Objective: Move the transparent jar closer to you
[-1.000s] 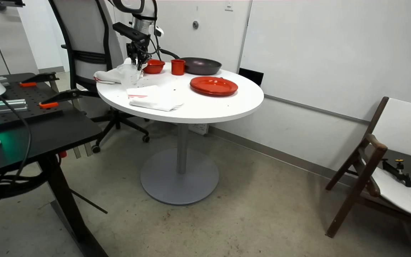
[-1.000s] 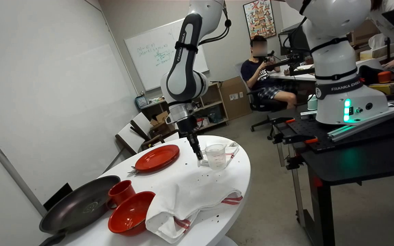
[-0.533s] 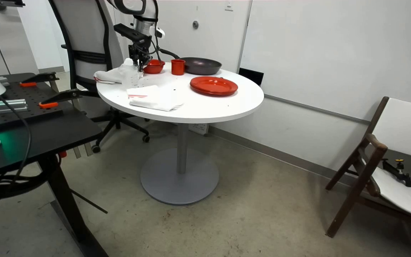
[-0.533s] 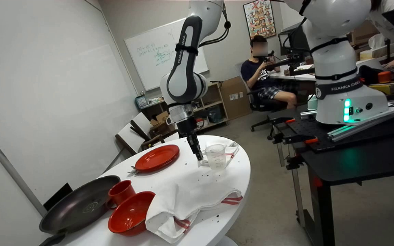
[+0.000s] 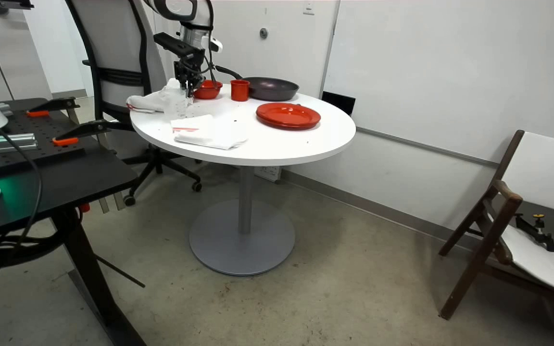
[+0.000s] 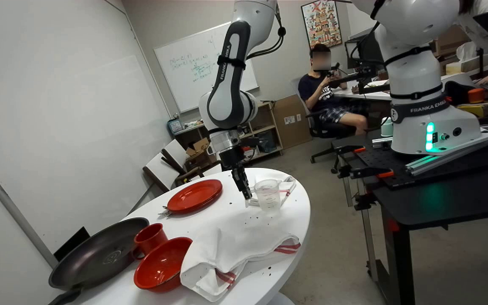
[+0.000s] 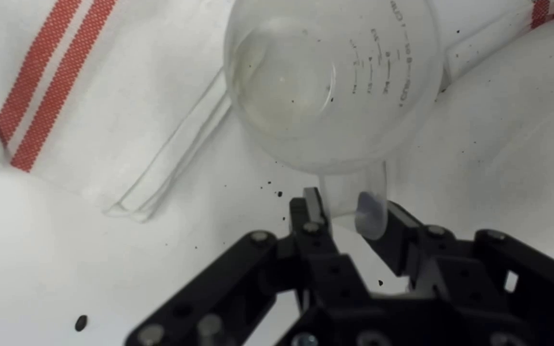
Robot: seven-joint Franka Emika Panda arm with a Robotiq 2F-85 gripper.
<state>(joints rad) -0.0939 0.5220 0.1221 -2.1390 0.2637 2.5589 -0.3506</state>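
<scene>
The transparent jar stands upright on the white table, with printed markings and a handle. It shows in both exterior views, faint against the cloth in one of them, and in the wrist view. My gripper also shows in both exterior views, low at the jar's handle side. In the wrist view my gripper has its fingers partly closed on both sides of the clear handle and appears shut on it. The right fingertip shows blurred through the handle.
White cloths with red stripes lie on both sides of the jar. Red plates, a red bowl, a red mug and a dark pan share the round table. Small dark specks are scattered.
My gripper has shifted slightly and lowered a little at the jar, and its fingers are as far apart as before. The jar has not visibly moved.
</scene>
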